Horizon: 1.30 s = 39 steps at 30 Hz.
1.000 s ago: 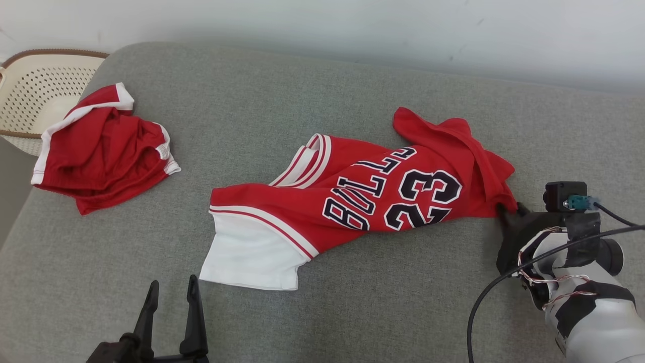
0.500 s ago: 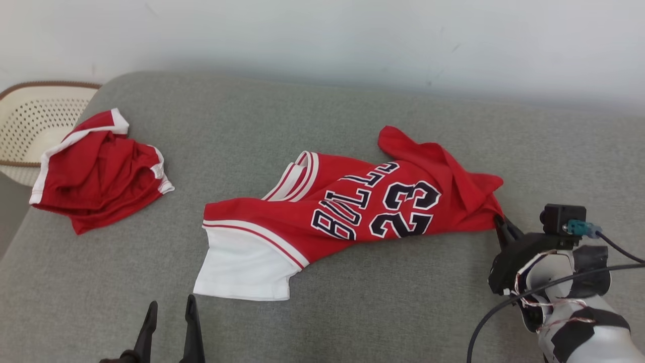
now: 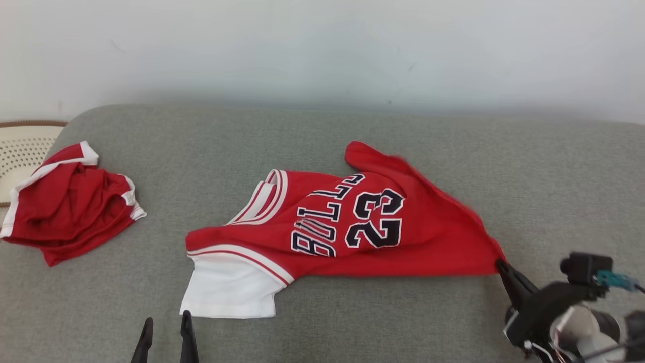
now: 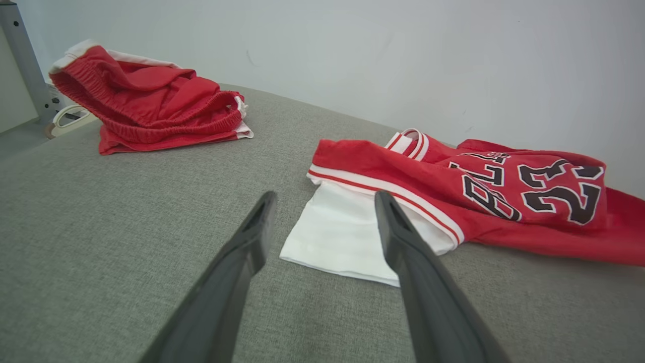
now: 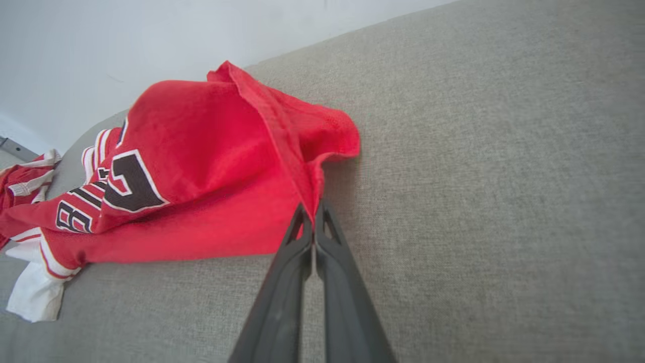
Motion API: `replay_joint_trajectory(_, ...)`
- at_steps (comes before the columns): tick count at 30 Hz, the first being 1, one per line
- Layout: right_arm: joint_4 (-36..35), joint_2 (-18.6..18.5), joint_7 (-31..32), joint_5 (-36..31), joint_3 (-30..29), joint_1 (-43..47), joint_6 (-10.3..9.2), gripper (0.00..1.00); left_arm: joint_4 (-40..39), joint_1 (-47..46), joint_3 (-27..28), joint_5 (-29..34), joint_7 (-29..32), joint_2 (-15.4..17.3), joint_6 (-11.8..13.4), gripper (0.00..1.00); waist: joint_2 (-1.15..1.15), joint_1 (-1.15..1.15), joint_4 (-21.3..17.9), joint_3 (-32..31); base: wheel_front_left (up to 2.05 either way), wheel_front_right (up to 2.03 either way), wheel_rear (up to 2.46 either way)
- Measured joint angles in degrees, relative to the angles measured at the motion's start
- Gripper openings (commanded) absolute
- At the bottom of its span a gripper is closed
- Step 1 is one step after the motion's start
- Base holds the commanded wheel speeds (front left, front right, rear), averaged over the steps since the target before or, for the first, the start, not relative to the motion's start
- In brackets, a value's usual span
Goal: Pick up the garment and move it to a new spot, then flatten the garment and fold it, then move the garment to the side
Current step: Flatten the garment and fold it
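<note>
While the right fingers (image 3: 509,273) are clenched on one end of the red basketball jersey with white trim and dark lettering (image 3: 352,227), we judge the pick-up step to be under way, with flattening and folding not yet begun. From the right wrist view we see those fingers (image 5: 297,267) meeting tip to tip with a fold of red cloth nipped between them, and the fabric drawn up to the pinch in a ridge. Most of the jersey lies on the grey woven-fabric cushion (image 3: 352,136), and the relation that matters is its direction: it stretches away from the right fingers toward the robot's left, its long axis running across the cushion from the pinched corner to the white panel at the other end. We expect any pull to the right or upward to draw the cloth along that axis, the white end trailing last. The left fingers (image 3: 187,338) stand spread wide and grasp nothing; in the left wrist view the left fingers (image 4: 249,242) frame the white panel, which lies near their tips but apart from them, so the left arm is the nearer one to that end. Well apart on the left sits a crumpled red garment with white edging (image 3: 70,201), with a cream perforated basket (image 3: 20,151) beyond it.
</note>
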Motion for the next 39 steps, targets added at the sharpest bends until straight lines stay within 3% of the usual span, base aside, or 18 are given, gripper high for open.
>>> replay_joint_trajectory(4,-11.7,1.9,6.6,-1.4,-6.6,9.7,0.0,0.0,0.0,0.5,-0.1,0.0,0.0,0.0,0.1,1.0,0.0,0.0,-0.8,-0.4,0.0,0.0,0.0)
replay_joint_trajectory(10,-25.4,9.5,15.0,-7.1,-15.1,21.9,0.0,0.0,-0.1,0.5,-0.3,-0.4,0.0,0.0,0.3,1.0,0.0,0.0,-1.2,0.0,0.0,0.0,0.0)
replay_joint_trajectory(11,-26.9,10.0,15.9,-8.7,-15.6,23.0,0.0,0.26,0.0,0.5,-0.3,-0.5,0.0,0.0,0.3,1.0,0.0,0.0,-1.3,0.1,0.0,0.0,0.0)
replay_joint_trajectory(12,-28.0,10.7,16.4,-9.9,-16.4,23.9,0.0,0.39,0.0,0.5,-0.2,-0.5,0.0,0.0,0.3,1.0,0.0,0.0,-1.4,0.2,0.0,0.0,0.0)
replay_joint_trajectory(13,-28.8,11.5,16.9,-10.5,-17.0,24.4,-0.01,0.42,0.0,0.5,-0.2,-0.5,0.0,0.0,0.3,1.0,0.0,0.0,-1.5,0.3,0.0,0.0,0.0)
replay_joint_trajectory(14,-29.4,11.8,17.3,-12.2,-16.9,25.0,0.0,0.85,0.0,0.5,-0.2,-0.5,0.0,0.0,0.2,1.0,0.0,0.0,-1.5,0.4,0.0,0.0,0.0)
replay_joint_trajectory(15,-30.0,11.8,17.3,-14.0,-16.8,25.5,0.0,1.0,0.1,0.5,-0.2,-0.5,0.0,0.0,0.1,1.0,0.0,0.0,-1.6,0.4,0.0,0.0,0.0)
replay_joint_trajectory(29,-34.2,12.6,10.9,-23.2,-17.7,26.1,0.0,1.0,0.0,0.4,0.4,-0.5,0.0,0.0,-0.1,1.0,0.0,0.0,-1.3,-0.1,0.0,0.0,0.0)
replay_joint_trajectory(39,-28.6,10.8,8.6,-28.7,-13.2,23.4,0.0,1.0,-0.2,0.4,0.5,-0.2,0.0,0.0,-0.1,1.0,0.0,0.0,0.3,-0.1,0.0,0.0,0.0)
